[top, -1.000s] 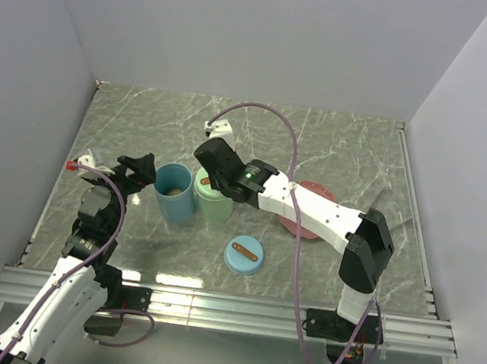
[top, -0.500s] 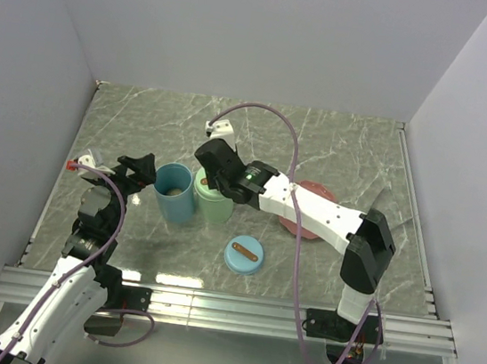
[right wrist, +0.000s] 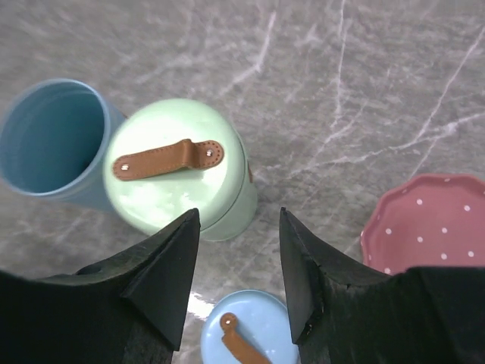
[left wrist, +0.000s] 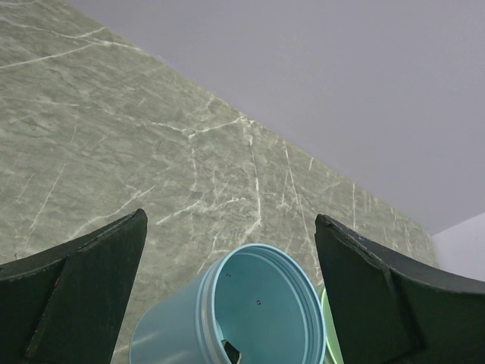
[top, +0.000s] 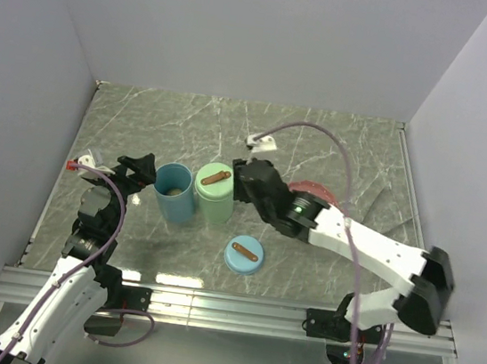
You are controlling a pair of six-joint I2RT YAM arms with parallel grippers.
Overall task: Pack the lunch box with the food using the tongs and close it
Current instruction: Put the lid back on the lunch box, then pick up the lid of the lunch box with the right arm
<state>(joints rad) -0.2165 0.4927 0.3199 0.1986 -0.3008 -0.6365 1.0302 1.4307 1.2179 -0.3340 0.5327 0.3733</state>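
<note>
The fingers of the right gripper are spread, nothing held, aimed down beside the lidded green tub from an outstretched arm. The left gripper is held open just beside the open blue tub.

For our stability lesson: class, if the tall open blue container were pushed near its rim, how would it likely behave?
The blue container stands taller than wide, so a high push would probably tip it. Being round, it might then roll. Its smooth wall looks possibly slippery.
</note>
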